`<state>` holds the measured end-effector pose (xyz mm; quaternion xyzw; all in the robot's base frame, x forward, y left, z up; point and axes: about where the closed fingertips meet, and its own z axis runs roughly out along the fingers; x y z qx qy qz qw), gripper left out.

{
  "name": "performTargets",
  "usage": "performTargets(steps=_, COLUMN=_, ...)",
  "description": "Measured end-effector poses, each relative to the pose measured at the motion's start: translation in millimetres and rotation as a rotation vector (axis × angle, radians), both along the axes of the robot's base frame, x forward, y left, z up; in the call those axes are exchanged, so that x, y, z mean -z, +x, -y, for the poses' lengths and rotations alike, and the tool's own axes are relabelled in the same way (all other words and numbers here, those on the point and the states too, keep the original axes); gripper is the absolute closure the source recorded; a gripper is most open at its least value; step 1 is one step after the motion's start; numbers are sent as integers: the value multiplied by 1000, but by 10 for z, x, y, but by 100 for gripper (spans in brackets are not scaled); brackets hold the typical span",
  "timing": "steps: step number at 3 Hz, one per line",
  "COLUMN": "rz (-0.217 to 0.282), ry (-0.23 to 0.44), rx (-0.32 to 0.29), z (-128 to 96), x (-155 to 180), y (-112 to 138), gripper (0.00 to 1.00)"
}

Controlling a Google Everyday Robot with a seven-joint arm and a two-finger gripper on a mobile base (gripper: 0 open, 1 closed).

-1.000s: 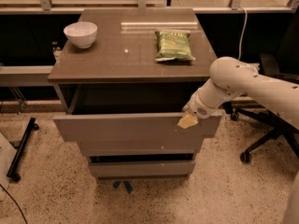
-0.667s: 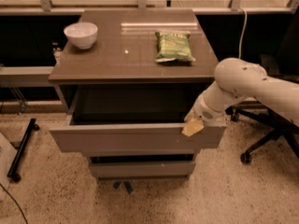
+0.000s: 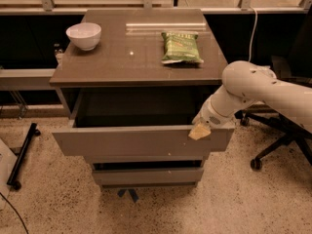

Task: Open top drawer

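The pincer sat at the upper edge of the top drawer, near the right end of its front. Whether it was spread or pressed together on that edge could not be told. The drawer itself stood pulled out toward the near side, below the desk top, with its dark inside open to view. As the contact lay far to the right and not at the middle, a further pull would likely have skewed the front and jammed it in its runners. The handleless front also offered only a thin lip, so the pincer could have slipped off upward. Pulling much farther might have brought the drawer to its stop and jolted the desk, disturbing the white bowl at far left and the green chip bag. The arm reached in from the right, close to an office chair, which it might have bumped in backing away.
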<state>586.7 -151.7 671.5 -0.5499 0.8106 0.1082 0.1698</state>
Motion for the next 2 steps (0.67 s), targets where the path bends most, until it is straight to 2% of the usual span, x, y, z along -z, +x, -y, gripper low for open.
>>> performTargets(steps=1, rz=-3, ry=0, rx=-2, z=-10, x=14, y=-5, gripper=0)
performTargets(steps=2, rz=-3, ry=0, rx=-2, z=-11, x=15, y=-5, gripper=0)
